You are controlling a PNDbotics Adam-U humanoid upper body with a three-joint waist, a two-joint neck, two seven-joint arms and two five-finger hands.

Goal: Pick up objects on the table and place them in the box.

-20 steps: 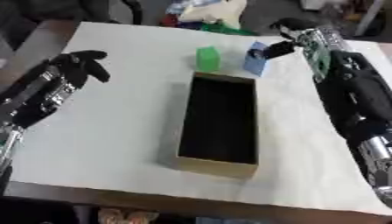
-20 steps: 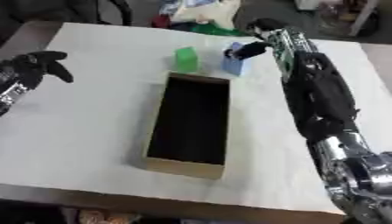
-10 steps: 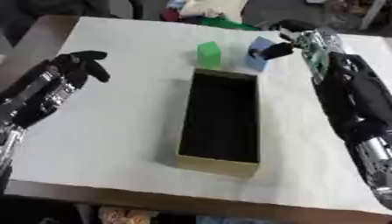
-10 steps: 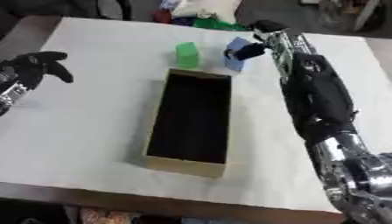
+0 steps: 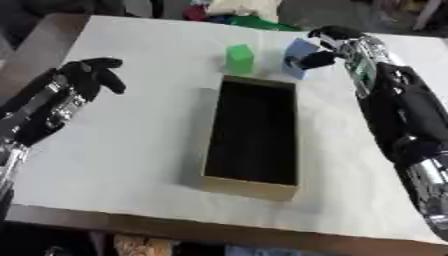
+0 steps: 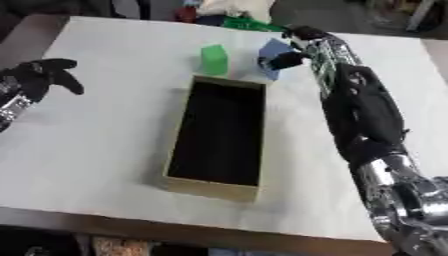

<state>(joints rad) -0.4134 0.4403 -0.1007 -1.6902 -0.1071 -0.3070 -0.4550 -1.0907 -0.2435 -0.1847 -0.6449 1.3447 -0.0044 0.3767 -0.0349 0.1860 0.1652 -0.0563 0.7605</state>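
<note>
White table (image 5: 131, 150), open box (image 5: 253, 135), cluttered far edge.

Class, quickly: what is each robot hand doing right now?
Left hand: open, holding nothing, over the table's left side.
Right hand: shut on the blue block.

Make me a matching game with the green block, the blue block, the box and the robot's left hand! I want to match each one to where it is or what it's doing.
Things:
1. green block
2. blue block
3. box
4. left hand

Places or states:
A. open-topped, nothing seen inside, mid-table
B. hovering at the table's left side, holding nothing
C. held by the right hand
D. standing alone just beyond the box's far end

Pairs: 1-D, 2-C, 3-A, 4-B
</note>
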